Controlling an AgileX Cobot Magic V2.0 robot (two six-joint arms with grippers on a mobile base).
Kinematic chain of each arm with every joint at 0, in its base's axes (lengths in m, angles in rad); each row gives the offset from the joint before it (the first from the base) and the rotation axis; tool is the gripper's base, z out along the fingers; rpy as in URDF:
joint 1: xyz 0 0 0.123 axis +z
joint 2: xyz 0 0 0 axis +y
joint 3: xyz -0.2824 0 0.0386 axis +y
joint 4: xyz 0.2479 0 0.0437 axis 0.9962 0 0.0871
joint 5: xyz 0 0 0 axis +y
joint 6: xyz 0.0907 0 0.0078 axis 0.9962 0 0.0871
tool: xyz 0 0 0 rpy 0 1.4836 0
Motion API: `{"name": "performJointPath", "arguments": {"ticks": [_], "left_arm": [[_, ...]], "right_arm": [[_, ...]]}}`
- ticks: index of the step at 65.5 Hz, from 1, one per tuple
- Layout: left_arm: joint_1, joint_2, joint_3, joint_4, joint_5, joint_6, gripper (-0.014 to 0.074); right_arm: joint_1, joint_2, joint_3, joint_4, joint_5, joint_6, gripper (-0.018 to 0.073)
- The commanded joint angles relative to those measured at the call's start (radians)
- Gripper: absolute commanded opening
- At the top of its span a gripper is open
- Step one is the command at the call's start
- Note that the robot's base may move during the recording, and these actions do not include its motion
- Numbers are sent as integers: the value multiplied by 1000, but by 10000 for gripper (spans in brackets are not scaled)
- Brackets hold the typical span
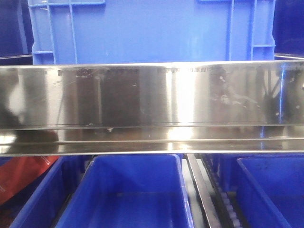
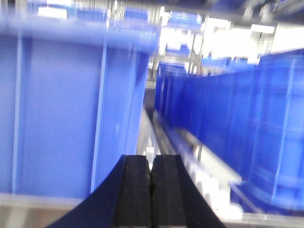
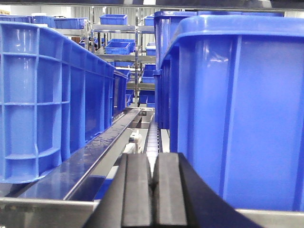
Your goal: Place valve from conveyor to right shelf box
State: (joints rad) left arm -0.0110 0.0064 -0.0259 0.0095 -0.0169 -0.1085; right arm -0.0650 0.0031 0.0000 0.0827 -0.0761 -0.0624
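Observation:
The valve and the conveyor are out of view in every frame. My left gripper (image 2: 151,160) is shut with nothing between its black pads. It points along the gap between a pale blue box (image 2: 61,109) on its left and a row of darker blue boxes (image 2: 247,123) on its right; this view is blurred. My right gripper (image 3: 153,157) is also shut and empty. It faces a roller track (image 3: 153,135) that runs between a ribbed blue box (image 3: 52,99) on the left and a tall blue box (image 3: 237,109) close on the right. I cannot tell which one is the right shelf box.
In the front view a shiny steel shelf rail (image 1: 152,107) crosses the whole frame, with a large blue crate (image 1: 152,31) above it. Open blue bins (image 1: 130,194) (image 1: 275,190) sit below, and a red object (image 1: 23,178) shows at lower left. More shelves with blue bins (image 3: 118,47) stand far behind.

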Motion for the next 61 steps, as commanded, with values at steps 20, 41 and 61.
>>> {"name": "performJointPath", "arguments": {"ticks": [20, 41, 61], "left_arm": [[4, -6, 26, -3, -55, -1, -111], [4, -6, 26, -3, -55, -1, -111], [4, -6, 26, -3, -55, -1, -111]], "right_arm": [[-4, -3, 0, -4, -22, -7, -167], [-4, -3, 0, -4, -22, -7, -167], [-4, -3, 0, -4, -22, -7, -167]]}}
